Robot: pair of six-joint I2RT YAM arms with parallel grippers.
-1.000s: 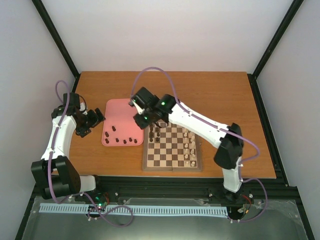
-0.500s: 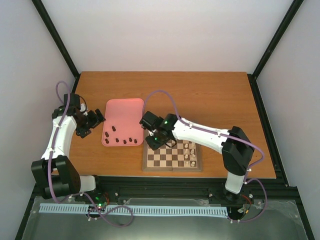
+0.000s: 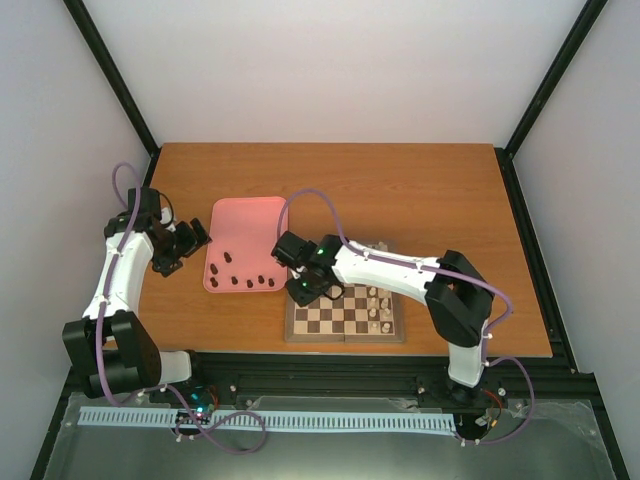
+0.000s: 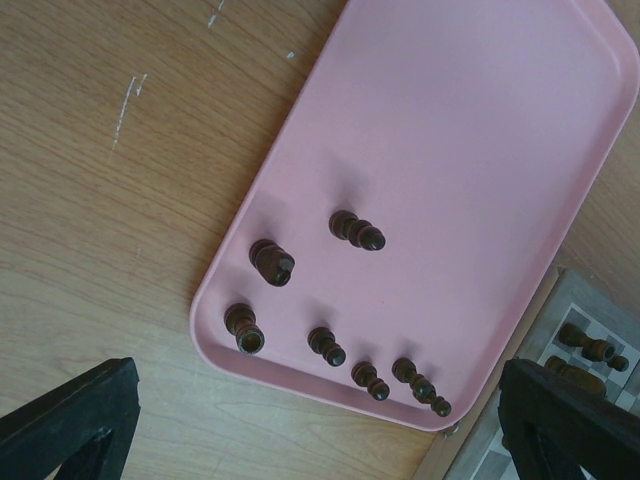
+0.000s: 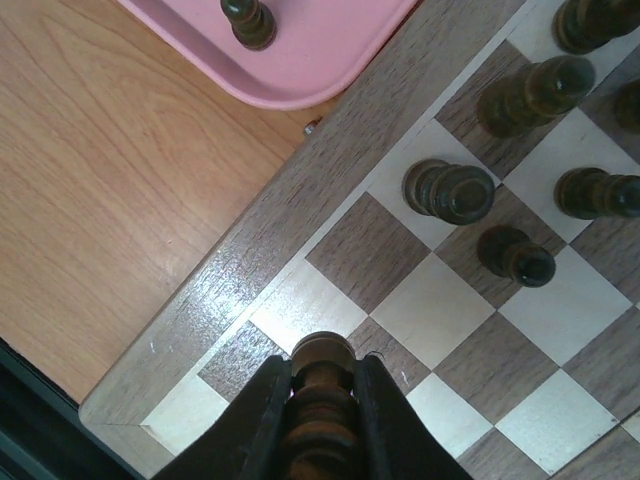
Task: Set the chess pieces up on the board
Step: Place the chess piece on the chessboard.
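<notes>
At bottom centre of the right wrist view, our right gripper (image 5: 320, 400) pinches a dark brown wooden chess piece (image 5: 322, 352) over corner squares of the checkered wooden board (image 5: 335, 155); releasing off-centre could topple it.

Wooden table (image 3: 430, 190) with pink tray (image 3: 245, 215), board (image 3: 330, 322)

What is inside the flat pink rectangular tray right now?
About seven small dark brown chess pieces, clustered at one end of the tray; the rest is bare. Nothing covers it, though two pieces overlap.
</notes>
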